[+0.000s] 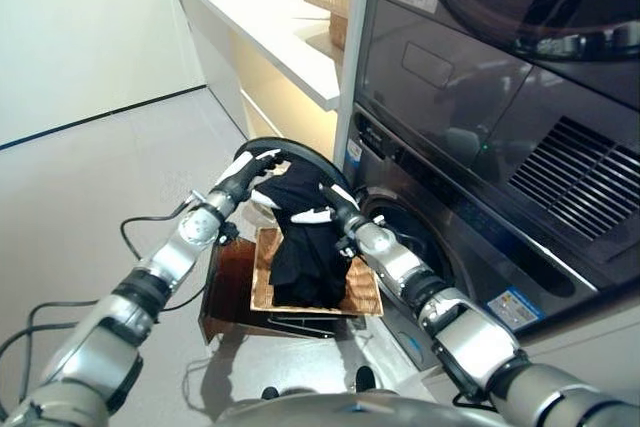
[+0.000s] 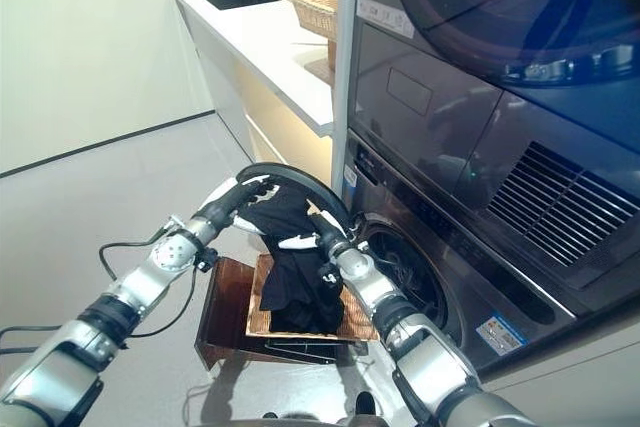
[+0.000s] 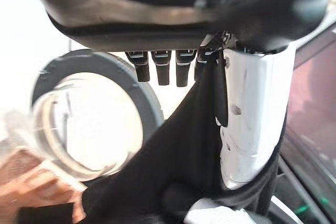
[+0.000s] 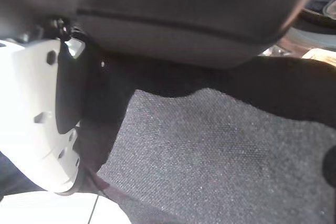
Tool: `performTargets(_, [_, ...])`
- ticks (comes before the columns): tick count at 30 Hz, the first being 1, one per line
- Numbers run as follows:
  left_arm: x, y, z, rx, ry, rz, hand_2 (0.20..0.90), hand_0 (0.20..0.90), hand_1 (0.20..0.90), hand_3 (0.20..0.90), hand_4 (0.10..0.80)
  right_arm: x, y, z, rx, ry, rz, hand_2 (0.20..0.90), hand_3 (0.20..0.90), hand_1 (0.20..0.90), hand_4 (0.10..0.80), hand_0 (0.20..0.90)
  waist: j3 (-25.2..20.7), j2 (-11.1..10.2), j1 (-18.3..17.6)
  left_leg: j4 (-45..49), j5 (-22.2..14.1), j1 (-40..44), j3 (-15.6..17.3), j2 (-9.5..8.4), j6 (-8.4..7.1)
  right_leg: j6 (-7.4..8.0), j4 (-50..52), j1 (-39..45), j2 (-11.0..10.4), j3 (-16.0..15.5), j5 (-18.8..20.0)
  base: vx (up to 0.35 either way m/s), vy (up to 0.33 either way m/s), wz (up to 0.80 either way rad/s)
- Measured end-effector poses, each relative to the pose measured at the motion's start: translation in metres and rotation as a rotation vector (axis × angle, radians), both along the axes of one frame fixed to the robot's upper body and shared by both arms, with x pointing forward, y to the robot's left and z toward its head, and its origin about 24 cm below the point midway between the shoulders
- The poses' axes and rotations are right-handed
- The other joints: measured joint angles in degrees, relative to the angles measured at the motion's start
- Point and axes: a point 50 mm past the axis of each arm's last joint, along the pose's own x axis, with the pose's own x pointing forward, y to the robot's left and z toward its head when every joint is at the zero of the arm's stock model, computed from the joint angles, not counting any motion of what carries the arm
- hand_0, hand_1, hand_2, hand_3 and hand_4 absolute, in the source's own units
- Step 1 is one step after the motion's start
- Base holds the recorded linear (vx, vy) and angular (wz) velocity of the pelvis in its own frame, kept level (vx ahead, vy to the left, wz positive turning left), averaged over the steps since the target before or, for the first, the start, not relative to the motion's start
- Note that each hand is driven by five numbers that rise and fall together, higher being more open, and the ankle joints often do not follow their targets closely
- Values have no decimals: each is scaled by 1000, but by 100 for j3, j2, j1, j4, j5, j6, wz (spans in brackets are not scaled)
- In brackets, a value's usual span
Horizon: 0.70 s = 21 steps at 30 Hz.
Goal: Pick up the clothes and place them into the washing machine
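2 head eyes look down; 2 wrist views close — all share dark garment [image 1: 305, 247].

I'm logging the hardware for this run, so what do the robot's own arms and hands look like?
Both arms are silver-grey metal segments joined by black bands. The left hand and right hand are dark, slim and fingered, each with a white cover on the thumb; the covers are glossy moulded plastic. The fingers are black with grey bands.
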Motion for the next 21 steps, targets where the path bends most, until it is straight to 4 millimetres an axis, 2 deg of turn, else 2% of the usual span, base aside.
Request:
performTargets(2, [-7,7,-7,-26,15,29,900,900,900,900,800,-1,0,-2,15,11,-9,200,200,200,300,200,1,3,2,0,-4,2,-16,-1,-3,5,-1,2,-1,-5,-5,0,0,0])
performTargets(4, [-15,26,-12,-119,23,135,900,900,900,900,800,-2,-20,-12,30,72,-116,200,200,200,300,200,2,8,18,0,-3,-2,-31,-5,-2,10,-2,4,-5,-15,-7,0,0,0])
performTargets(6, [-20,37,-15,-145,27,192,900,900,900,900,800,-4,-36,-19,15,100,-168,200,200,200,300,200,2,10,56,0,-4,-7,-37,-8,-3,15,-1,4,-6,-23,-7,0,0,0])
performTargets(8, [-25,48,-24,-178,46,282,900,900,900,900,800,-14,-66,-31,-6,135,-264,200,200,200,300,200,-3,35,156,0,-5,-8,-45,-12,-1,21,-10,9,-14,-35,-12,0,0,0])
performTargets(9, [-27,49,-28,-179,56,296,900,900,900,900,800,-15,-71,-33,-15,139,-274,200,200,200,300,200,2,39,155,0,-5,-13,-47,-12,-1,21,-12,6,-11,-39,-12,0,0,0])
performTargets(12, [-37,48,-56,-239,128,408,900,900,900,900,800,-23,-85,-40,-2,167,-339,200,200,200,300,200,-22,83,151,1,5,-8,-59,-15,11,24,-1,18,-14,-52,-11,0,0,0])
performTargets(16, [-56,20,-92,-313,250,440,900,900,900,900,800,-25,-87,-42,34,178,-386,200,200,200,300,200,-25,89,123,0,17,-4,-64,-10,10,22,0,21,-10,-52,-12,0,0,0])
performTargets(18, [-64,9,-101,-340,284,449,900,900,900,900,800,-24,-86,-42,44,177,-397,200,200,200,300,200,-25,89,116,-2,9,-5,-64,-9,-12,-1,0,19,-9,-53,-26,0,0,0])
performTargets(21, [-69,6,-110,-345,320,465,900,900,900,900,800,-24,-87,-42,51,177,-411,200,200,200,300,200,-26,91,113,-3,10,-5,-63,-9,-14,-6,0,19,-10,-53,-29,0,0,0])
